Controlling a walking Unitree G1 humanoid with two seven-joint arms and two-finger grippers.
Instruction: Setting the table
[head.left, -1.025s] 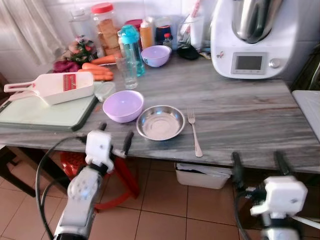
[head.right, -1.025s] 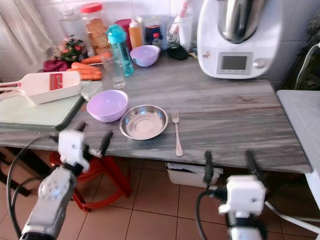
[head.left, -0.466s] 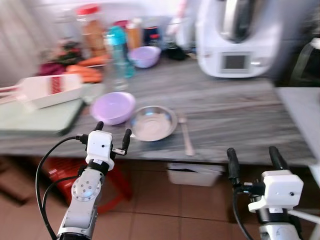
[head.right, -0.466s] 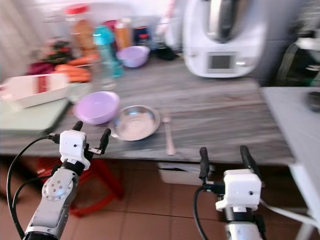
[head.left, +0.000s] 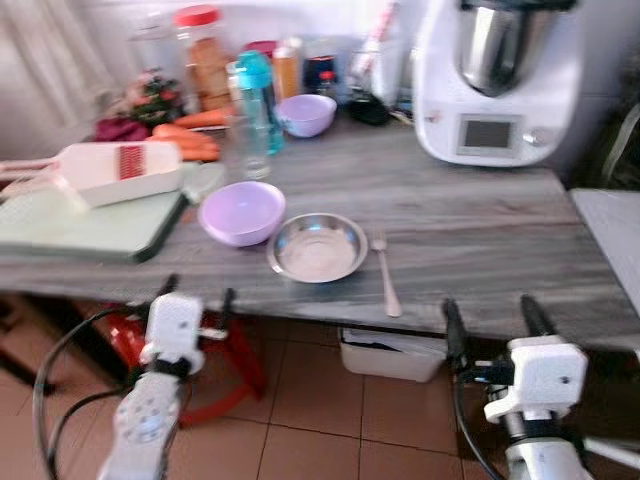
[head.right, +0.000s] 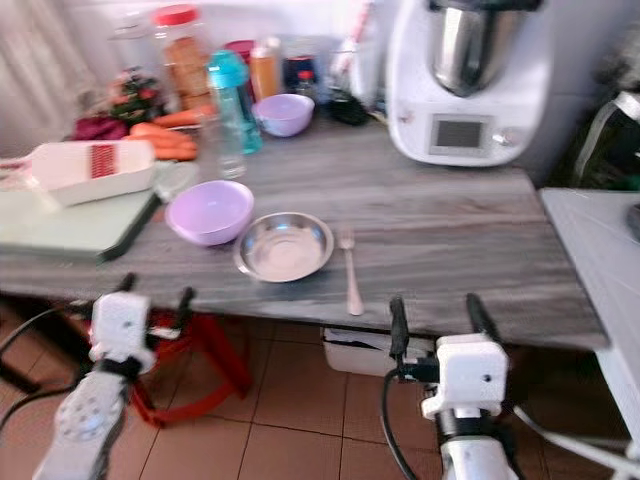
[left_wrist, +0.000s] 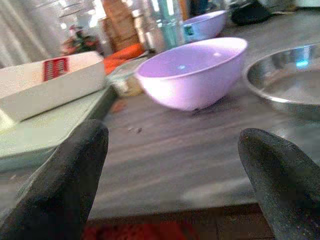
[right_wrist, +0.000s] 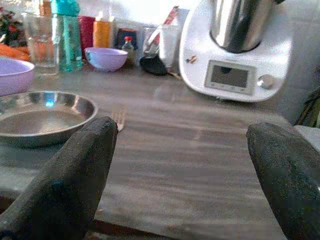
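Ahead of me runs a long grey wood-grain table (head.left: 480, 225), with terracotta floor tiles (head.left: 320, 440) showing beneath it. At its back right stands a big white kitchen machine (head.left: 497, 85) with a steel jug and a small screen. To the left lies a pale green cutting board (head.left: 70, 225) carrying a white slicer (head.left: 115, 172); behind them are carrots (head.left: 190, 140), a jar, bottles, a turquoise water bottle (head.left: 257, 95) and a small lilac bowl (head.left: 306, 113). Near the front edge a larger lilac bowl (head.left: 241, 211) sits just beside a shallow, shiny steel dish (head.left: 317, 247), and a fork (head.left: 384, 270) lies just right of the dish, tines pointing away from me. My left gripper (head.left: 196, 296) and right gripper (head.left: 488, 318) hover just in front of the table edge, fingers spread apart, empty
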